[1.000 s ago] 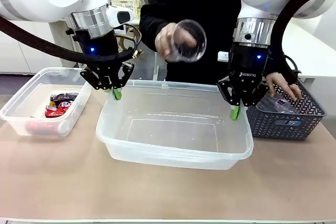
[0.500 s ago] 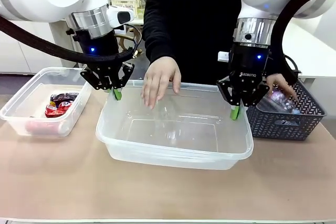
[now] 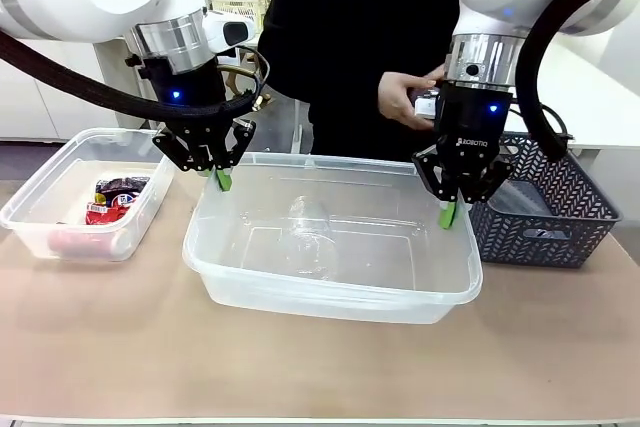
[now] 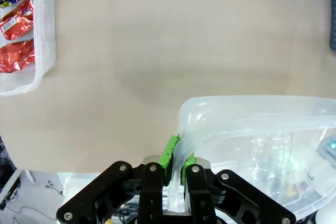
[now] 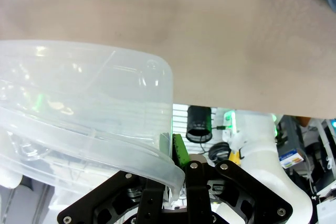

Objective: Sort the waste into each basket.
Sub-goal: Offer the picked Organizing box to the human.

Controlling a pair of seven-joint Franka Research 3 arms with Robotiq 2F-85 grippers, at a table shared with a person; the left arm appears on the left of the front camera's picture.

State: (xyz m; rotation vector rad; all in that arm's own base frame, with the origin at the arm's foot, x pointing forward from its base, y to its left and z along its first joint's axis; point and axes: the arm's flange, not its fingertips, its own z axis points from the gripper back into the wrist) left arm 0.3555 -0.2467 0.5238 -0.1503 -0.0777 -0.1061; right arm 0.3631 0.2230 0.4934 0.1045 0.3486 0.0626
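The left claw (image 3: 222, 179) and right claw (image 3: 449, 212) each pinch the big clear tub (image 3: 330, 299) by its far rim.

The big tub (image 3: 330, 299) is clear, glossy plastic. The table (image 3: 120, 347) is matt and smooth. The grey basket (image 3: 545, 232) is dull latticed plastic. The red wrappers (image 3: 108, 209) shine like foil.

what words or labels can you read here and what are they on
"ROBOTIQ": on the body of the right gripper, which is clamped on the big tub.
Print on the wrappers in the small tub: too small to read.
Pale patch on the grey basket, perhaps a label: blurred, unreadable.
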